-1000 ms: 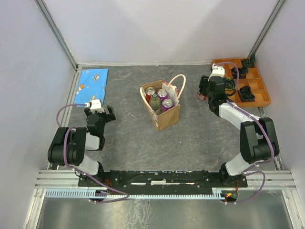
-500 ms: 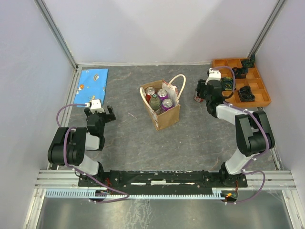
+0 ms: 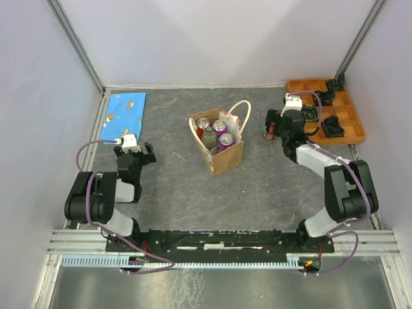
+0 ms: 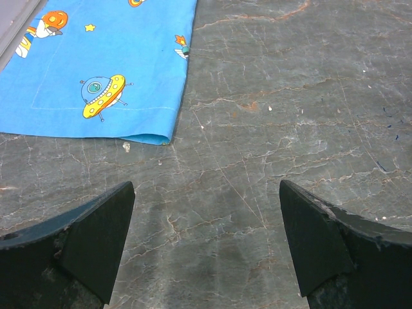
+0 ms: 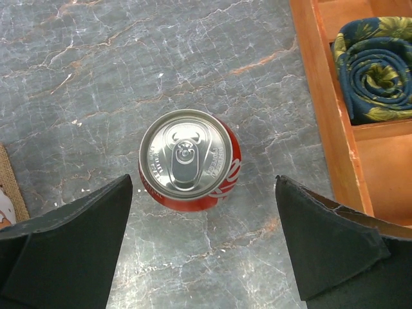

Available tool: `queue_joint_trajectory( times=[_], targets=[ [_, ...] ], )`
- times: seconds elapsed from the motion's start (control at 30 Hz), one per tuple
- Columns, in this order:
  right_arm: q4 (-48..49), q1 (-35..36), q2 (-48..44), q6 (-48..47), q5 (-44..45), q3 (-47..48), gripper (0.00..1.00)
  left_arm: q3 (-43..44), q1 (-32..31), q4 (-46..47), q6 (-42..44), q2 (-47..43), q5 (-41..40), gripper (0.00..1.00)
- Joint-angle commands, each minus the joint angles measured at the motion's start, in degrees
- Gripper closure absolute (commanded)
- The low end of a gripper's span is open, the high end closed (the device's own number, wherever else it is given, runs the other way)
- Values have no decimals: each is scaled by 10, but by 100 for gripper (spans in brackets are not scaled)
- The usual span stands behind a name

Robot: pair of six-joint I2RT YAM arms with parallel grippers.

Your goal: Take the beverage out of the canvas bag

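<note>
- Red can point(image 5: 187, 158) stands upright on table point(image 5: 96, 64), between bag point(image 3: 222, 158) and tray point(image 3: 351, 132), likely its drop spot
- Right gripper point(image 5: 203, 183) straddles it, jaws wide, touching nothing
- Left gripper point(image 4: 206, 193) idles open, empty, out of the way

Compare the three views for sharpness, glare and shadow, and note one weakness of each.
Top external: even, soft light with hardly any shadows, but the canvas bag is small and low in detail. Right wrist: the red can is crisp, with a mild sheen on its lid. Left wrist: the blue cloth and the veined table are sharp; a faint shadow darkens the bottom middle.
</note>
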Motion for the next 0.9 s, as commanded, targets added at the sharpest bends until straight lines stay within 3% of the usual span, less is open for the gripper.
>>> queue_joint_trajectory(
  times=[0.0,0.17,0.37,0.63,0.87],
  targets=[
    [-27,0,-54,-12,18,33,1,11,-2,19,25,-6,-7,1],
    [-113,1,-117,-20,24,95,4,12,-2,19,25,-6,-7,1],
    [-241,37,-166,-47,-42,199,22,11,-2,19,25,-5,-6,1],
    [-374,161,-160,-93,-97,288,22,12,-2,19,25,-6,-6,1],
    [-457,201,-76,-100,-158,336,19,11,-2,19,25,-6,-6,1]
  ],
)
